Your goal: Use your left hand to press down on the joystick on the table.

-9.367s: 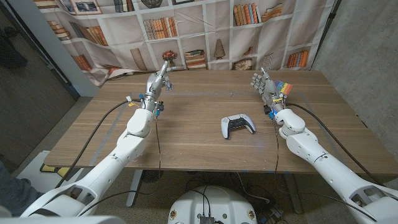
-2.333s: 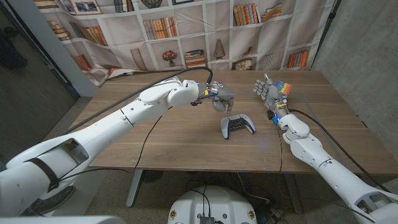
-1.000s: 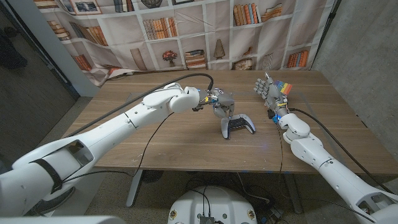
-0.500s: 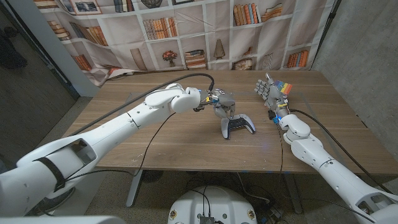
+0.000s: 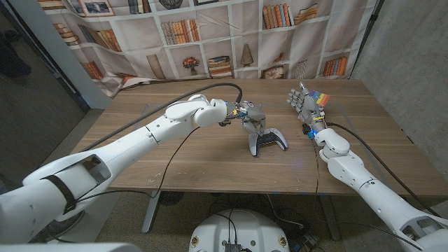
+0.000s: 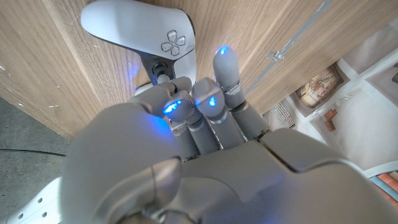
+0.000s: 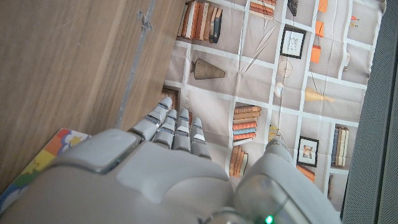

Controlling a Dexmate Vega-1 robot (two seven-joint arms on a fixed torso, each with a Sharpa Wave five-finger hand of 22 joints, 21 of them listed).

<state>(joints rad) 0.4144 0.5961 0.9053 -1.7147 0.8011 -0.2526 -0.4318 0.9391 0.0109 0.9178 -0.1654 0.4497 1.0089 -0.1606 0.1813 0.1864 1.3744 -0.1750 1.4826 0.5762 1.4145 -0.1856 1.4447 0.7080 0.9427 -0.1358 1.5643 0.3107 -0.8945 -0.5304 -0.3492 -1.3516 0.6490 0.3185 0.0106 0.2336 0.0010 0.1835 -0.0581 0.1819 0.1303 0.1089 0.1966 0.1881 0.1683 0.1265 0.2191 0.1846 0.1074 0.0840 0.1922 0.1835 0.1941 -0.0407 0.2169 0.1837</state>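
Since half a second earlier, the left hand [image 5: 253,120] has lowered slightly; its fingers [image 6: 178,102], bunched together, press a fingertip on the black joystick [image 6: 160,68] of the white-and-black game controller [image 5: 267,141] lying mid-table. Right hand [image 5: 302,101] stands apart, fingers spread and holding nothing, beside a multicoloured block [image 5: 320,98] on the brown wood-grain table [image 5: 210,161].

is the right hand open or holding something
Open: the right hand stands at the table's far right, fingers apart, nothing in it.
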